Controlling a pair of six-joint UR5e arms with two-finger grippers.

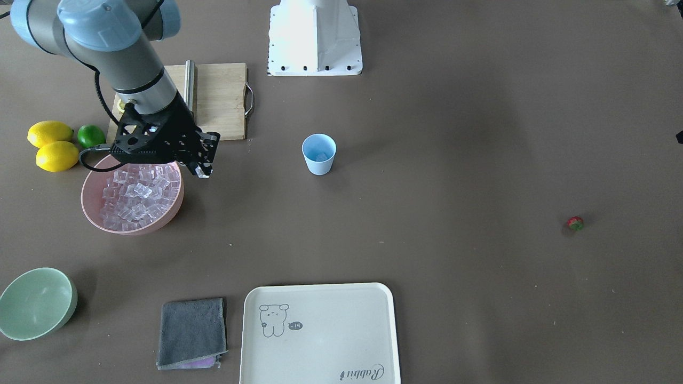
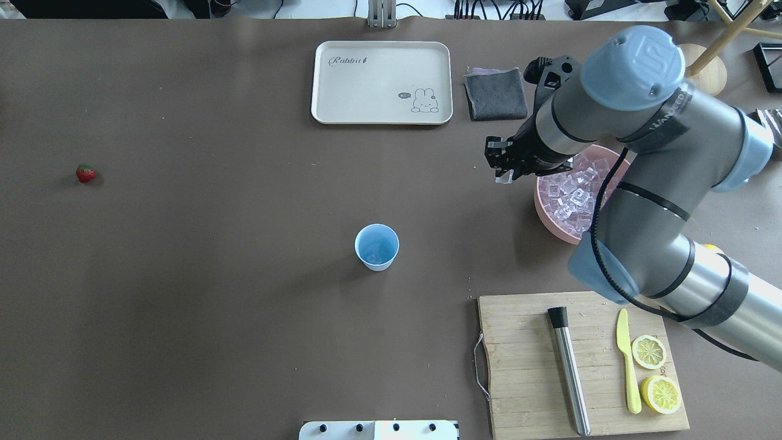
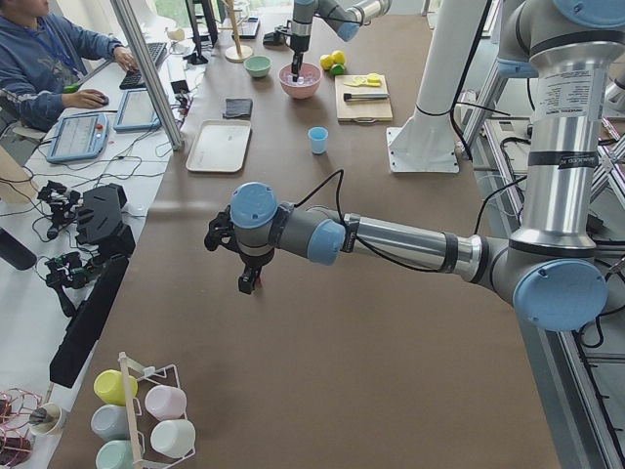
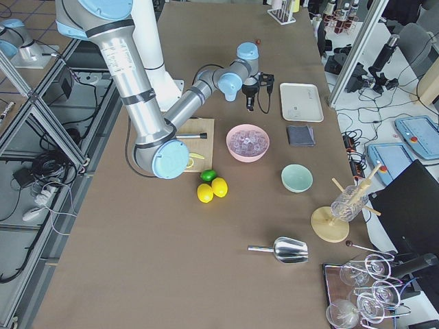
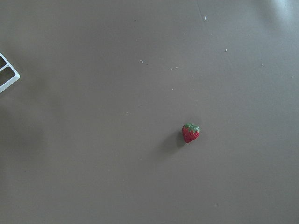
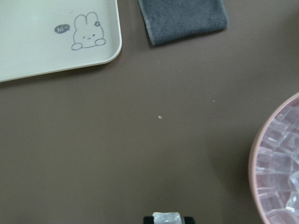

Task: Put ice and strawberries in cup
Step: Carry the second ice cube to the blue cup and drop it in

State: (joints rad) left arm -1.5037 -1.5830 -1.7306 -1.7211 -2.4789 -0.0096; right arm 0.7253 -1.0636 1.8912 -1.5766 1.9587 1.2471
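Note:
The light-blue cup (image 1: 319, 153) stands upright mid-table, also in the overhead view (image 2: 377, 246); a clear cube seems to lie inside it. The ice (image 1: 140, 193) fills a pink bowl (image 2: 548, 215). My right gripper (image 1: 201, 170) hangs just past the bowl's rim on the cup's side, shut on one ice cube (image 6: 167, 218); it also shows in the overhead view (image 2: 504, 177). The strawberry (image 2: 85, 173) lies alone far off on the table, and shows in the left wrist view (image 5: 190, 133). My left gripper (image 3: 249, 283) hovers above that end; I cannot tell whether it is open.
A cream tray (image 1: 320, 336), a grey cloth (image 1: 192, 333) and a pale green bowl (image 1: 34, 304) lie on the operators' side. Two lemons (image 1: 53, 145), a lime (image 1: 91, 136) and a cutting board (image 2: 525, 366) with muddler, knife and lemon halves sit near the pink bowl.

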